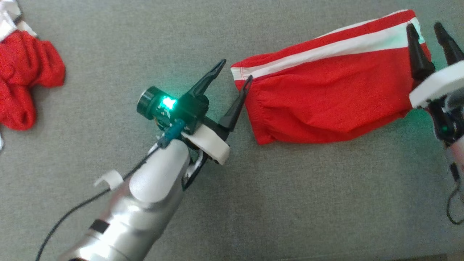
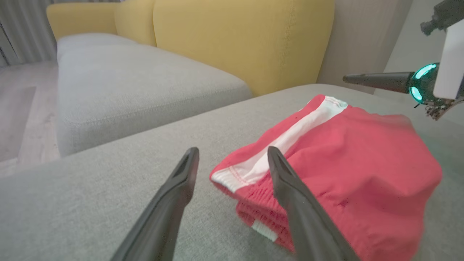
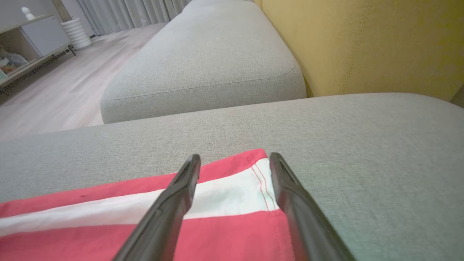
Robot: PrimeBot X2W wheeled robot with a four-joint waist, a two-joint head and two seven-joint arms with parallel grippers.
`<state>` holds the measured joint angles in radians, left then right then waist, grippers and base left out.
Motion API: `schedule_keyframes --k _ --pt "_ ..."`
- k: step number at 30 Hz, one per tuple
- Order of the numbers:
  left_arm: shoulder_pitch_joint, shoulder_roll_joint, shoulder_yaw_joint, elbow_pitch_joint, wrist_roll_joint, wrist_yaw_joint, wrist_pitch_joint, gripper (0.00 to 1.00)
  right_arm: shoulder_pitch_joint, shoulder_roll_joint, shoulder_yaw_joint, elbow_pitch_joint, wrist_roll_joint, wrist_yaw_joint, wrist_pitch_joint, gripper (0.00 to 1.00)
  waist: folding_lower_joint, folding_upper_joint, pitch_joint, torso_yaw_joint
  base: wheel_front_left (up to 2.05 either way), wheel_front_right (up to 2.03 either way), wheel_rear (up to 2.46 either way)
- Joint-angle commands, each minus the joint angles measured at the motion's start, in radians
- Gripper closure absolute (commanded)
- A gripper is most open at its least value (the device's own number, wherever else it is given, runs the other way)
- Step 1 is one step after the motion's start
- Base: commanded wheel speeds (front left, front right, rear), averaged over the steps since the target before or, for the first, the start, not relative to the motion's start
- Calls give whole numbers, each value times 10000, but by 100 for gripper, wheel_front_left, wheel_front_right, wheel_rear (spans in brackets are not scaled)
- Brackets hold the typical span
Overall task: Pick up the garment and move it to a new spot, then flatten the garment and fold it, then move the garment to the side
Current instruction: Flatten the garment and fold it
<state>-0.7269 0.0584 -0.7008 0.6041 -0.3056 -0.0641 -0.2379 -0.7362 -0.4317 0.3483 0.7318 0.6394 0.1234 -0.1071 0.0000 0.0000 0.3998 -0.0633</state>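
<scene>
As the left gripper [image 1: 236,69] and right gripper [image 1: 424,26] stand open, the garment [image 1: 326,98] lies between.

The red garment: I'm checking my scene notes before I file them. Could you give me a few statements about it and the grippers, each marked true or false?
1. The red garment lies on a grey cushion. True.
2. The left gripper is shut on the garment. False: its fingers stand apart at the garment's left end.
3. A white stripe runs along the garment. True.
4. The right gripper is out beside the left one. False: it is at the garment's opposite end, open over the stripe.
5. A second red garment lies crumpled at the far left of the head view. True.
6. The backrest is blue. False: it is yellow.
</scene>
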Motion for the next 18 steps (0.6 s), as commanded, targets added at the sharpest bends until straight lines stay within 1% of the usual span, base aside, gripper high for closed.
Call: schedule_keyframes --k 1,3,7,10,12,14,18 --pt "18 39 222 -387 116 140 -134 0 338 -317 115 -206 195 73 -132 0 0 0 -196 93 0 0 0" --pt "349 51 306 -817 302 437 -217 0 642 -588 302 -227 571 73 -108 0 0 0 -376 191 0 0 0" --pt "1522 240 1044 -2826 759 1251 -234 0 1051 -963 356 -123 1221 73 40 0 0 0 -598 452 0 0 0" --pt "2584 374 1529 -4111 1163 1772 -236 0 1168 -1130 198 236 1569 73 271 0 0 0 -654 758 0 0 0" --pt "3212 396 1802 -4731 1347 2008 -236 0 1146 -1221 40 493 1848 73 444 0 0 0 -646 981 0 0 0" --pt "3706 369 2034 -5225 1462 2145 -237 0 1075 -1465 69 801 1685 73 412 0 0 0 -588 1215 0 0 0" --pt "4342 234 2336 -5748 1557 2239 -237 0 1009 -1580 -155 1754 1812 73 539 0 0 0 -549 1668 0 0 0"
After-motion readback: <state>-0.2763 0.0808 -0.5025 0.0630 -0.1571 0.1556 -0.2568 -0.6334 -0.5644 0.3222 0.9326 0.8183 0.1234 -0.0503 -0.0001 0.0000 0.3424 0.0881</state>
